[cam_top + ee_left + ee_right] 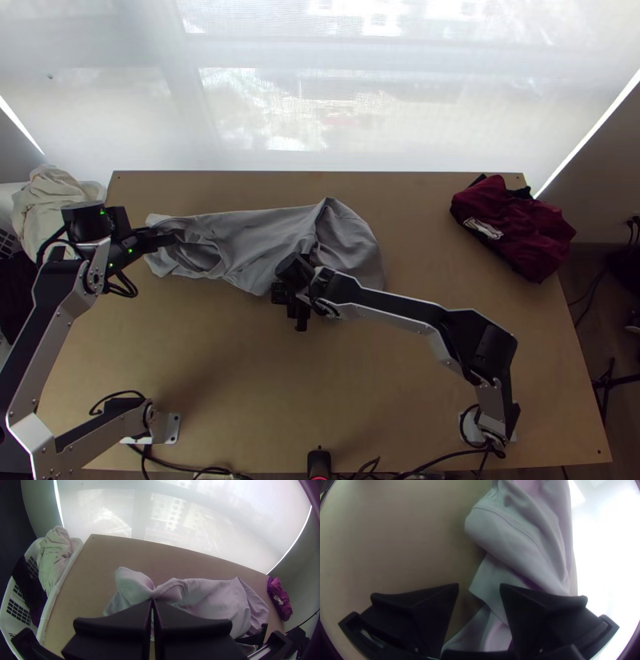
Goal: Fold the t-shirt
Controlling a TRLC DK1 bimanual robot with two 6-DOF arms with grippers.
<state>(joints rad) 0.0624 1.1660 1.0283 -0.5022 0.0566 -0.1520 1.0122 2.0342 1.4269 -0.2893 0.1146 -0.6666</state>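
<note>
The grey t-shirt (264, 236) lies bunched in a long strip across the upper middle of the table. At its left end, my left gripper (170, 238) is shut on the cloth. In the left wrist view the fingers of the left gripper (151, 601) meet on a gathered bit of the t-shirt (213, 596). My right gripper (302, 308) is over the near edge of the shirt, right of its middle. In the right wrist view the right gripper (479, 586) stands open, with an edge of the t-shirt (520, 543) below and between its fingers.
A dark red garment (512, 228) lies bunched at the table's far right corner. A white basket (50, 603) holding pale and dark cloth stands beside the left edge. Bare wood (240, 360) stretches along the near side of the table (384, 400).
</note>
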